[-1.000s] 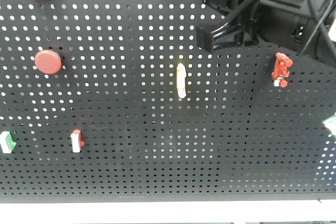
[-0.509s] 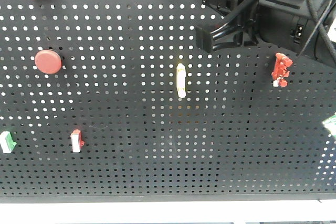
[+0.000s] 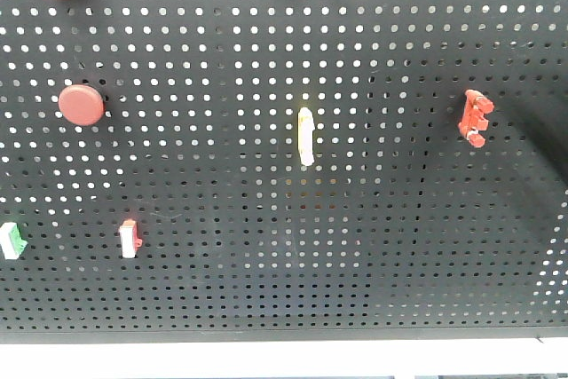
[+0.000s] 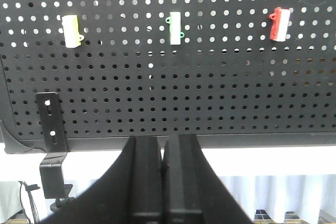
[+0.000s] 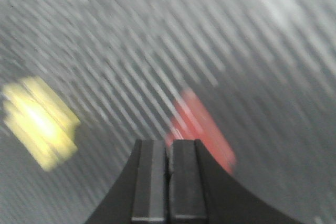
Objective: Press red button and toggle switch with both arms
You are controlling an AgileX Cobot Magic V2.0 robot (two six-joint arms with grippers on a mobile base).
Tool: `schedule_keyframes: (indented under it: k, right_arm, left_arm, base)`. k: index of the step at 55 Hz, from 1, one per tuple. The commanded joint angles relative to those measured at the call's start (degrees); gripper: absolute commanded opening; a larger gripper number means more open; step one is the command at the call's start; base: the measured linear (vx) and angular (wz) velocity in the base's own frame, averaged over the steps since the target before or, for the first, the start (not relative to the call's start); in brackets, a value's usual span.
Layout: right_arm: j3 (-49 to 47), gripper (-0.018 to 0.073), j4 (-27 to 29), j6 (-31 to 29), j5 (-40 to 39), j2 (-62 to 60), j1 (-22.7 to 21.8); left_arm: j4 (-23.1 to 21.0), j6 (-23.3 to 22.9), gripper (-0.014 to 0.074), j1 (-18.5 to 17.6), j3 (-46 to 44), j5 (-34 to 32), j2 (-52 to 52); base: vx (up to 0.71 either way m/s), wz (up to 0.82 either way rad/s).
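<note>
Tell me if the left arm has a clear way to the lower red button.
Probably yes. Nothing stands in front of the lower red button on the pegboard. The left gripper, jaws closed, faces the board's lower edge and must rise.

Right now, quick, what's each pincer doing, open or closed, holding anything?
Left pincer: closed, holding nothing, short of the pegboard.
Right pincer: closed, holding nothing; the view is motion-blurred.
</note>
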Motion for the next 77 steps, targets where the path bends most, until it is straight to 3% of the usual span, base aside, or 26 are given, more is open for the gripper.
schedule_keyframes:
  k: [1,7,13,27,39,77]
  right_arm:
    - [10.32,0.0000,0.52,-0.38,-7.30,-8.36,-5.86]
    - [22.31,0.0000,0.62,-3.51,-6.61,-19.65,-8.96]
    - [32.03,0.0000,1.08,-3.56,-6.41,-29.83,-8.98]
    - [45.47,0.0000,3.54,-2.62,-5.33,-45.38,-8.98]
    - [45.31,0.0000,4.59,-3.80,-0.04,-45.61,-9.00]
    - [45.26,0.0000,4.64,-3.80,0.32,-45.61,-9.00]
  left_arm:
    - [-0.50,-0.23,0.0002,-0.32,0.67,-4.37,0.89]
    - [-0.50,-0.23,0.0002,-0.32,0.67,-4.37,0.89]
    - [-0.50,-0.23,0.0002,-0.32,0.67,-4.37,0.89]
    - [-0.50,-0.23,0.0002,-0.32,0.67,-4.37,0.89]
    - [-0.51,-0.23,0.0002,-0.32,0.67,-4.43,0.81]
    - [-0.51,-0.23,0.0002,-0.32,0.67,-4.43,0.81]
  base:
    - [0.00,0.00]
    - [0.00,0.00]
    - [0.00,0.00]
    - [0.00,0.00]
    - [0.00,0.00]
    - [0.00,0.00]
